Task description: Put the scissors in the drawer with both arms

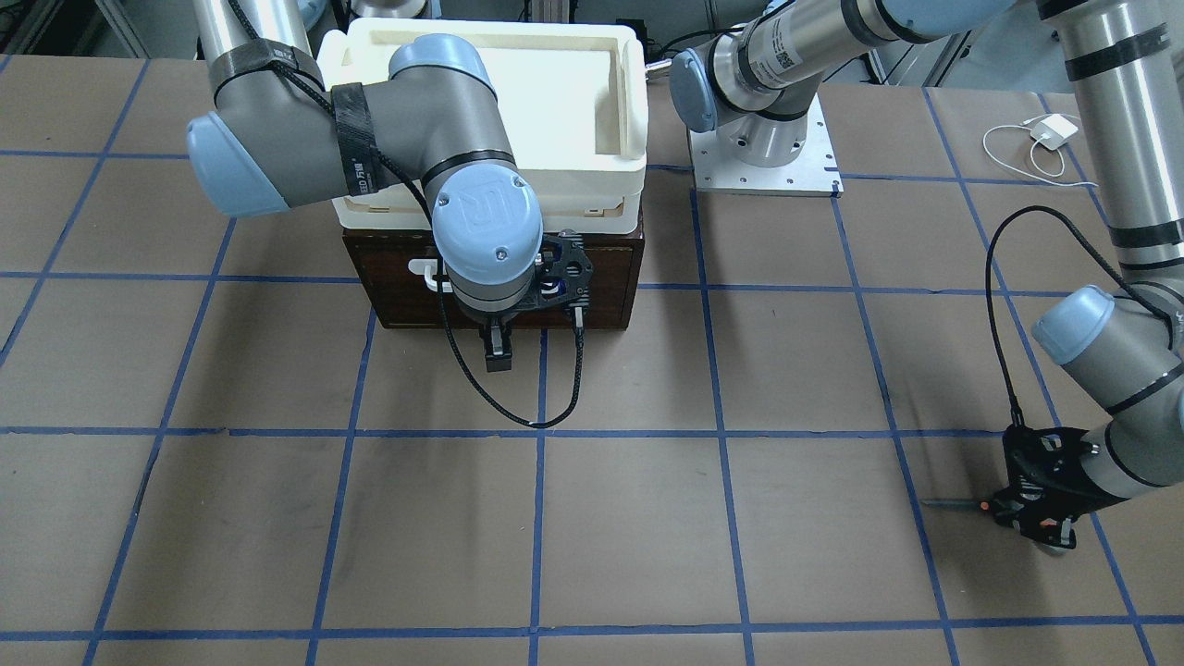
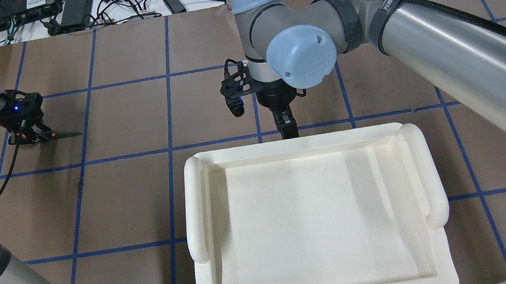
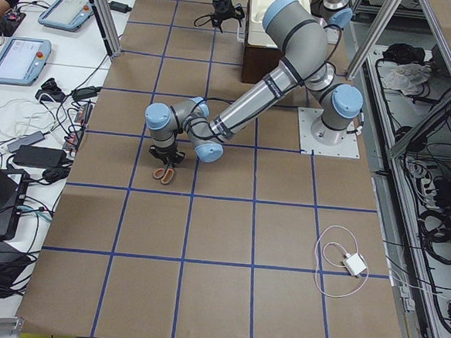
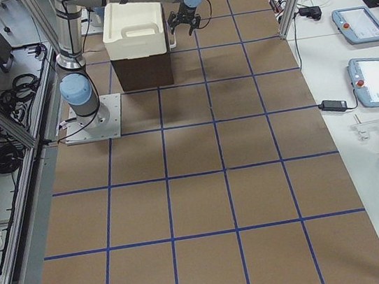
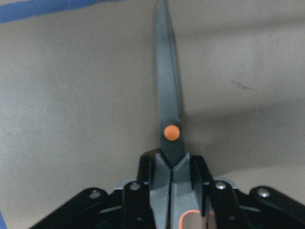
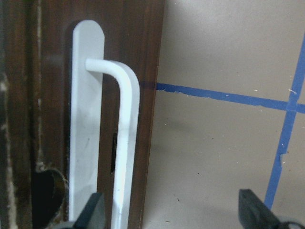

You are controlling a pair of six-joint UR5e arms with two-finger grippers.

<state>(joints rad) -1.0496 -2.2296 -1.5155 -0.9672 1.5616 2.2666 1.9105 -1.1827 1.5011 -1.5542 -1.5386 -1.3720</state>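
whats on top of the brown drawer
A cream plastic tray sits on the drawer, with nothing visible in it. The drawer is shut and covered by the tray, so its inside cannot be seen.

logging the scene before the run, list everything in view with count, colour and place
scissors: 1, dark grey, orange pivot, on table at robot's left
drawer: 1, dark brown, white handle, under tray
tray: 1, cream, on top of drawer unit
charger: 1, white with cable, beside left arm's base
table: 1, brown, blue grid lines
left gripper: 1, black, shut on scissors
right gripper: 1, black, open at handle
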